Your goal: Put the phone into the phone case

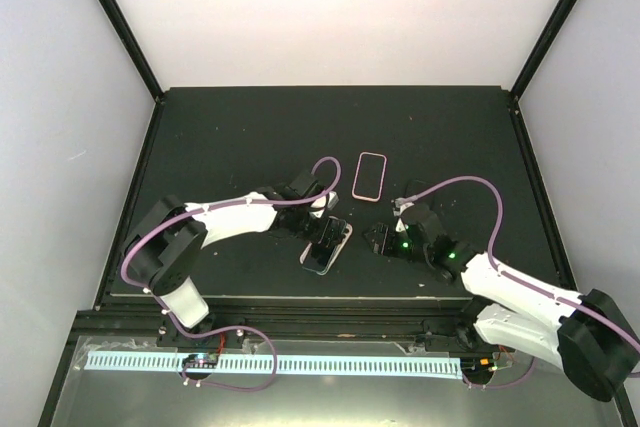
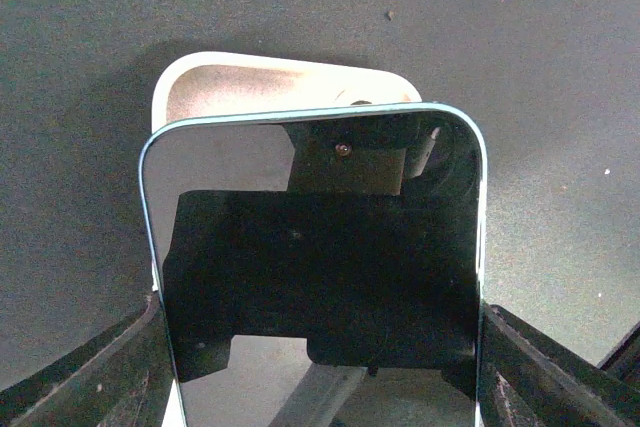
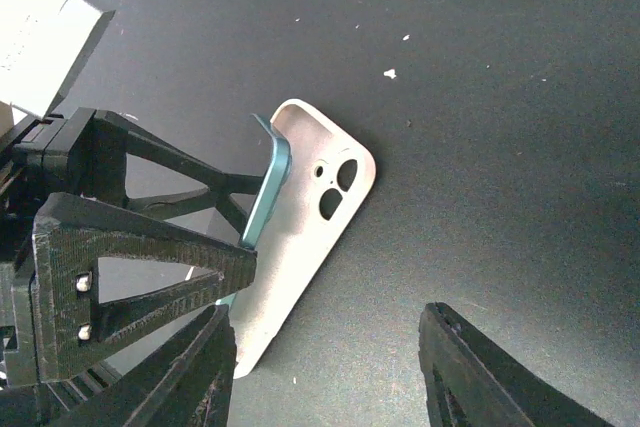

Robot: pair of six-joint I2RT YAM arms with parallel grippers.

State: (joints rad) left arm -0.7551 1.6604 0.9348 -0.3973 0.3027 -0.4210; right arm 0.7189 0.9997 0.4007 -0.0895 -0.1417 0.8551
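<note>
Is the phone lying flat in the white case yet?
No, tilted: the phone leans up off the white case, whose inside shows bare.

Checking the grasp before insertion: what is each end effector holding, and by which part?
The left end effector clamps the phone by its two long side edges; the right end effector holds nothing.

A dark phone (image 1: 324, 247) is seen slanted near the middle of the black table (image 1: 250, 127), with a pale phone case (image 1: 347, 231) showing along its edge; the left gripper (image 1: 326, 217) is placed at the phone's far end; the right gripper (image 1: 374, 238) is held just beside the phone, apart from it; a pink-rimmed case (image 1: 370, 176) is laid flat beyond.
</note>
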